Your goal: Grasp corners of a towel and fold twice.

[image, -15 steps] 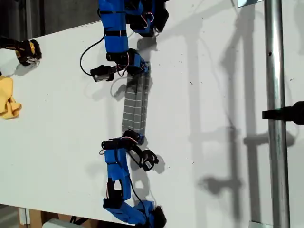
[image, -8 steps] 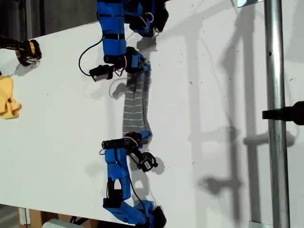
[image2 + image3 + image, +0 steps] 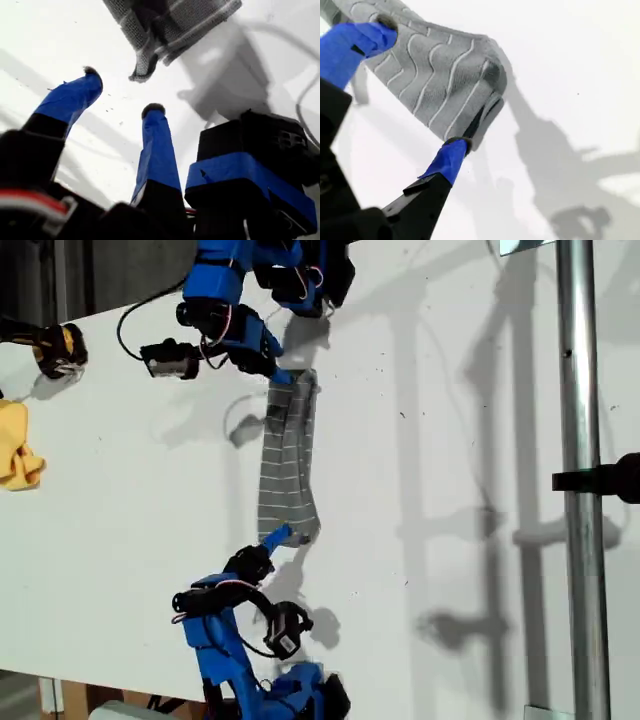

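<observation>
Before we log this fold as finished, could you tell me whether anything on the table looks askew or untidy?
The towel lies as a narrow folded strip, but not neatly: the corners at one end are rumpled and lifted, with layers gaping open, and the strip's long edges bow. A crumpled yellow cloth sits at the exterior view's left edge.

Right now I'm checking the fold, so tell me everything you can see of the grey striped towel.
The towel is dark grey woven cloth with thin white stripes, folded into a narrow, layered strip lying flat on the white table. In the exterior view it runs top to bottom between the two arms. My first gripper has its jaws open just off one end. My second gripper has its jaws spread around the other end, where the layers curl up.
</observation>
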Motion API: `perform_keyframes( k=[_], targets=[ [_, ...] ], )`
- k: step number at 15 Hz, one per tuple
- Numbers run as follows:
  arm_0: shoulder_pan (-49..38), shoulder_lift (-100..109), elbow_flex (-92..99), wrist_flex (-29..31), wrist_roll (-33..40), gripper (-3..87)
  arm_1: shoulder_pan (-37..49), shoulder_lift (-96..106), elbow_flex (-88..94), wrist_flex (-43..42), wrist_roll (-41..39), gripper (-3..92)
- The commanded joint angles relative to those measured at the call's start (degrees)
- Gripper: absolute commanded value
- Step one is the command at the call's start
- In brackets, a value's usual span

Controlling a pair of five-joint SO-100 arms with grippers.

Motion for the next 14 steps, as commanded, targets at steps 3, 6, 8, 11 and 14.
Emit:
perform_keyframes(
  k=[3, 6, 8, 11, 14],
  targets=[
    [-0.4, 27.5, 20.0, -6.3, -2.5, 37.7, 1.6, 22.9, 0.7, 1.2, 6.2, 23.3],
    [0.1, 48.9, 39.1, -11.0, -6.2, 35.8, -6.1, 41.9, 7.1, 1.5, 16.7, 22.2],
    [1.8, 65.1, 52.0, -14.2, -9.6, 34.1, -11.9, 46.7, 10.2, 0.5, 22.6, 21.8],
    [6.4, 91.7, 68.8, -18.2, -13.4, 27.5, -16.4, 47.8, 14.4, -1.5, 28.7, 20.9],
    [12.1, 113.3, 84.0, -22.3, -18.3, 22.0, -18.9, 48.9, 19.1, -2.5, 34.6, 21.5]
  ],
)
